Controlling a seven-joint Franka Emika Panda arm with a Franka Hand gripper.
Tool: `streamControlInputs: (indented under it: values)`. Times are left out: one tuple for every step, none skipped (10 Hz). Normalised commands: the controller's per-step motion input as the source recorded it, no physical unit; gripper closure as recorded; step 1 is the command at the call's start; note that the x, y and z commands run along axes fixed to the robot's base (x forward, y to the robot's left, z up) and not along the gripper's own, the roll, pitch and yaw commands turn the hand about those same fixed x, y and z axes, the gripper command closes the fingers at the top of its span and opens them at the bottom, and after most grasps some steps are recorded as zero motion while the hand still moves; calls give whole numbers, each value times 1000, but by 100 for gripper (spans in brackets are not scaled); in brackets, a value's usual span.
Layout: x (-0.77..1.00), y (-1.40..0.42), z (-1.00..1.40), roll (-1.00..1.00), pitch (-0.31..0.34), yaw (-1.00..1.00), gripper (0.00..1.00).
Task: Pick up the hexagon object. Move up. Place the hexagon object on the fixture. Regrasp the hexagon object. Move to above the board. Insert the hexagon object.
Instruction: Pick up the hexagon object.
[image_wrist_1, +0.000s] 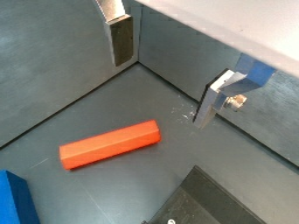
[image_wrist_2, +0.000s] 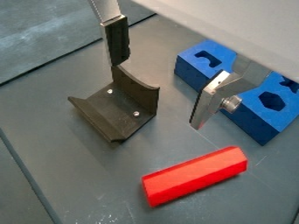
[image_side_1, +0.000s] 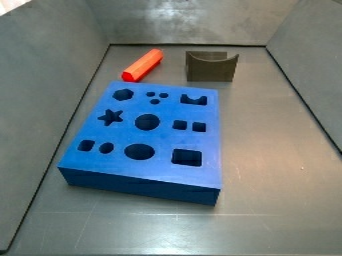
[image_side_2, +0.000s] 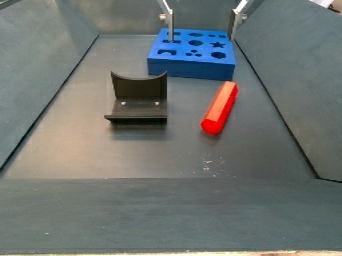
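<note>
Gripper (image_wrist_2: 158, 74) hovers above the hexagon object (image_wrist_2: 195, 175), jaws apart, arm unseen.

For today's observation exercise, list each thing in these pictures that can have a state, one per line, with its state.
Pincer: open, holding nothing, raised above the floor near the hexagon object's end away from the board.
Hexagon object: lying flat on the floor beside the fixture, not gripped.
Fixture: standing on the floor, its notch empty.
Board: lying flat, every visible hole empty.
</note>
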Motion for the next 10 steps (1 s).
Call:
streamControlInputs:
  values:
    - [134,63,-271,-21,0,-109,0]
    - [203,0,-234,0,0,-537,0]
    - [0,0,-840,0,-56,-1000,0]
    - [-14,0,-966,9,-46,-1000,0]
    - [-40,63,-1000,0,0,-1000,0]
    - [-80,43,-1000,0,0,-926,0]
    - [-40,0,-1000,0,0,-483,0]
    - [-66,0,-1000,0,0,106,0]
    - [-157,-80,-566,0,-119,169,0]
    - [0,0,-214,37,-14,0,0]
